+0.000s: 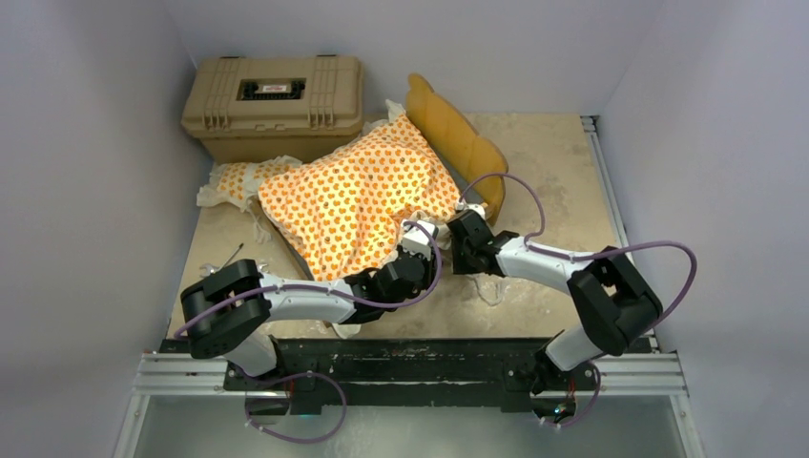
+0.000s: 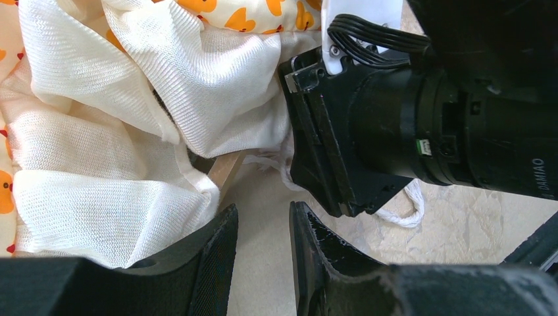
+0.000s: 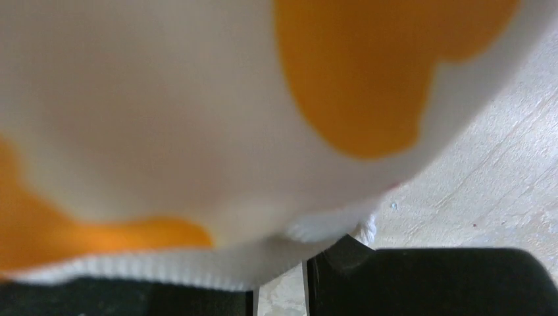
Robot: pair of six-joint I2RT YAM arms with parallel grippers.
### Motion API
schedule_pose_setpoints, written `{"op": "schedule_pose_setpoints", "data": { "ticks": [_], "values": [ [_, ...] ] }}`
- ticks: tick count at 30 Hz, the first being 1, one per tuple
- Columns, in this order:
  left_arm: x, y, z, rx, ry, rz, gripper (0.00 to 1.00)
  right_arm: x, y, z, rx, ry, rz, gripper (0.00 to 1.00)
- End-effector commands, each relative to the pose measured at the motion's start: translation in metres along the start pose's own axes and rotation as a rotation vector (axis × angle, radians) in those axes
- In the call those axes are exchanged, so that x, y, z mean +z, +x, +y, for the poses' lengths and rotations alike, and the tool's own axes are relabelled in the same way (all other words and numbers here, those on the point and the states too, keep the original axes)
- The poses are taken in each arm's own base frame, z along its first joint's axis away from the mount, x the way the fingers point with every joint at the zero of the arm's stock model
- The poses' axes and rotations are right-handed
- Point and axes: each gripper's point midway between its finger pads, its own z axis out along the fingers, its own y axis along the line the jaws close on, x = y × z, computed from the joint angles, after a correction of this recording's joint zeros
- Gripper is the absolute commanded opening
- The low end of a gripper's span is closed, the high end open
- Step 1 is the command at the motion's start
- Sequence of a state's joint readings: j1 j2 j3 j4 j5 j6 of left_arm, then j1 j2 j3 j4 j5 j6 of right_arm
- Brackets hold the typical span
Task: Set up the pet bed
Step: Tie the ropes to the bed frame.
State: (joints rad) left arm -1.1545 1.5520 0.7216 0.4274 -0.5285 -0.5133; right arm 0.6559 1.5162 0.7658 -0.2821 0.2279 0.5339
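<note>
— Mattress cushion: where does it lie against each pincer?

— It lies rumpled across the middle of the bench, orange print up, and both arms meet at its near right corner. The left pincer sits just beside the white ruffle, apart from it. Its jaws stand a little apart with bare bench showing between them, so it holds nothing.

— And the right pincer?

— Pressed right up to the cloth (its wrist view is mostly blurred print). The ruffle's edge hangs over one finger and a thin slit shows between the two. Whether they pinch the fabric I cannot tell.

— What about the other parts of the bed?

— The scalloped headboard rises tilted at the cushion's far right edge, touching it. The small pillow lies against the cushion's left end, in the same orange print. A strip of light wood peeks out from under the ruffle in the left wrist view. I cannot see more of the frame than that.

— Any containers?

— One: the tan hard case at the far left corner of the bench, well apart from both arms. Its lid is down, so whatever is inside is hidden. The pillow lies just beside its front wall.
</note>
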Motion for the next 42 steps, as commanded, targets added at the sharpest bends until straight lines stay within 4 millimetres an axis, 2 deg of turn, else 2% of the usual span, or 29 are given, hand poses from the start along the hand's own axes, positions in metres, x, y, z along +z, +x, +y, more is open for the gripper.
{"op": "schedule_pose_setpoints", "data": {
  "ticks": [1, 4, 8, 13, 17, 21, 24, 30, 31, 32, 37, 42],
  "values": [
    [-0.001, -0.004, -0.003, -0.016, 0.002, -0.015, 0.34, 0.006, -0.009, -0.002, 0.001, 0.041, -0.024, 0.29],
    [-0.001, -0.004, -0.003, -0.016, 0.002, -0.014, 0.34, 0.006, -0.005, -0.007, 0.017, 0.061, -0.019, 0.2],
    [0.0, -0.004, -0.003, -0.013, 0.003, -0.012, 0.34, 0.0, -0.012, -0.009, 0.033, 0.073, -0.043, 0.0],
    [0.0, -0.003, -0.004, -0.012, 0.004, -0.007, 0.34, -0.022, -0.031, -0.004, 0.083, 0.032, -0.123, 0.0],
    [0.001, -0.004, -0.005, -0.012, 0.005, -0.01, 0.34, -0.045, -0.044, -0.008, 0.109, 0.006, -0.21, 0.0],
    [0.001, -0.006, -0.008, -0.014, 0.017, -0.011, 0.34, -0.063, -0.047, -0.011, 0.134, -0.038, -0.281, 0.0],
    [0.001, -0.012, -0.015, -0.012, 0.037, -0.01, 0.34, -0.074, -0.045, -0.014, 0.154, -0.079, -0.337, 0.0],
    [0.0, -0.027, -0.036, 0.004, 0.115, -0.001, 0.35, -0.102, -0.056, -0.018, 0.222, -0.173, -0.506, 0.0],
    [0.0, -0.03, -0.041, 0.007, 0.131, 0.001, 0.37, -0.108, -0.059, -0.015, 0.344, -0.215, -0.523, 0.0],
    [0.0, -0.032, -0.045, 0.01, 0.145, 0.006, 0.39, -0.11, -0.059, -0.016, 0.374, -0.229, -0.543, 0.0],
    [0.0, -0.045, -0.059, 0.032, 0.178, 0.021, 0.52, -0.135, -0.068, -0.012, 0.427, -0.365, -0.673, 0.0],
    [0.001, -0.067, -0.057, 0.11, 0.17, 0.004, 0.69, -0.15, -0.072, -0.012, 0.445, -0.425, -0.735, 0.0]
  ]
}}
